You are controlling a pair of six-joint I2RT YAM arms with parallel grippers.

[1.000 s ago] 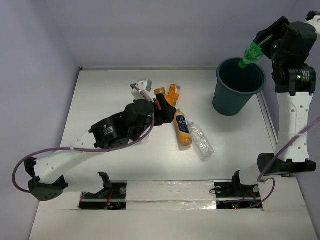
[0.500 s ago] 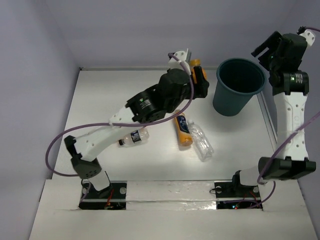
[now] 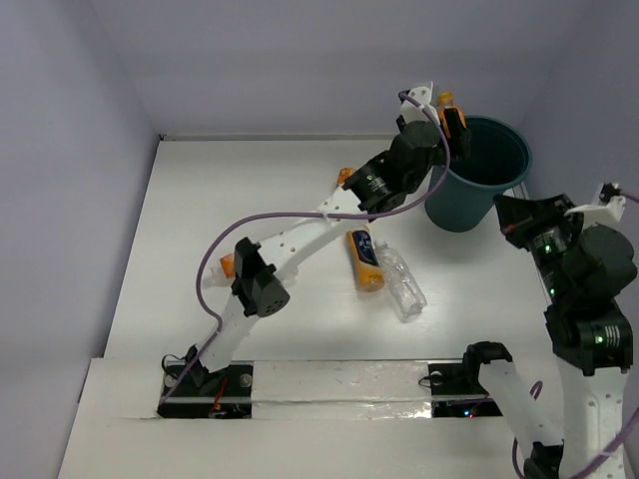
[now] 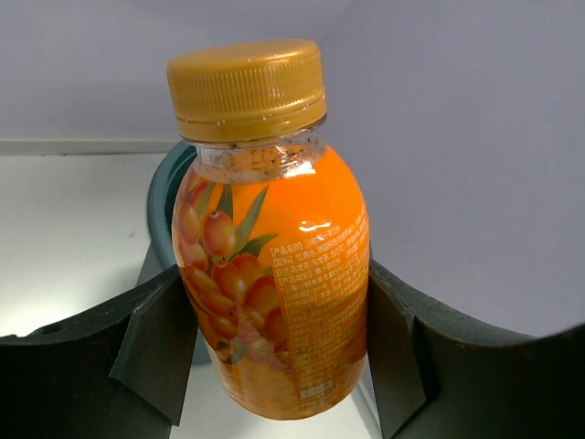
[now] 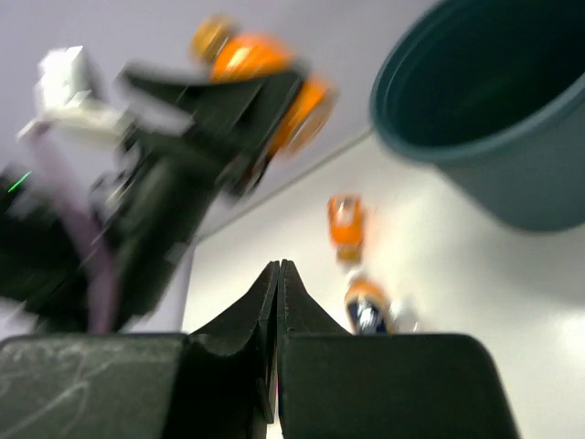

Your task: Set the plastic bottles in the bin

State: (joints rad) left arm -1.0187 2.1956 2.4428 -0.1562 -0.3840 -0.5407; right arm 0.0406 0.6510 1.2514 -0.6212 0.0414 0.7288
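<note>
My left gripper [image 3: 449, 122] is shut on an orange bottle [image 3: 452, 112] with an orange cap, held upright above the left rim of the dark teal bin [image 3: 457, 206]. The left wrist view shows this bottle [image 4: 274, 256] pinched between both pads, with the bin's rim [image 4: 163, 206] behind it. My right gripper [image 3: 505, 207] hangs to the right of the bin and its jaws [image 5: 278, 267] are pressed together on nothing. An orange bottle with a dark blue label [image 3: 365, 259] and a clear bottle [image 3: 402, 282] lie on the table in the middle.
Part of another orange bottle [image 3: 344, 177] shows behind the left arm, and an orange bit [image 3: 229, 264] shows beside its elbow. The right wrist view is blurred; the bin [image 5: 475, 155] stands at its upper right, with orange bottles [image 5: 345, 224] on the table below.
My left arm swung right from the table's middle, carrying the orange bottle up to the bin. My right gripper let go of the green bottle over the bin, drew back and shut.
</note>
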